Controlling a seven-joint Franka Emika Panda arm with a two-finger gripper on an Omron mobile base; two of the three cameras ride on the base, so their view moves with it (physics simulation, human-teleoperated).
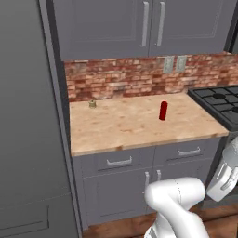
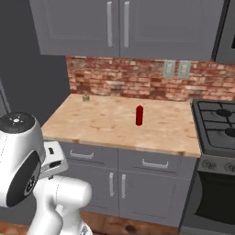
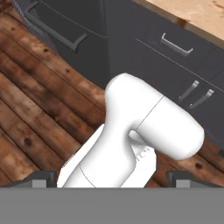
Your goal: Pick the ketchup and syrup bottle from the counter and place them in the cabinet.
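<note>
The ketchup [image 1: 163, 110] [image 2: 139, 115] is a slim bright red bottle standing upright near the middle of the light wooden counter [image 1: 121, 130] [image 2: 101, 124]. The syrup bottle is likely the small object at the counter's back left, and the cabinet is above the counter. My gripper [image 3: 111, 180] is open, its two dark fingertips [image 3: 43, 179] far apart with nothing between them. It hangs in front of the base drawers, short of the ketchup, and points down at the wooden floor. A corner of the counter [image 3: 197, 13] shows at the top right of the hand view.
A small olive-brown object [image 1: 92, 104] [image 2: 85, 98] sits at the counter's back left by the brick wall. A black stove [image 1: 223, 104] [image 2: 218, 124] adjoins the counter on the right. A wide flat grey fridge [image 1: 28, 116] stands left. Paired-door wall cabinets [image 1: 148, 23] hang above.
</note>
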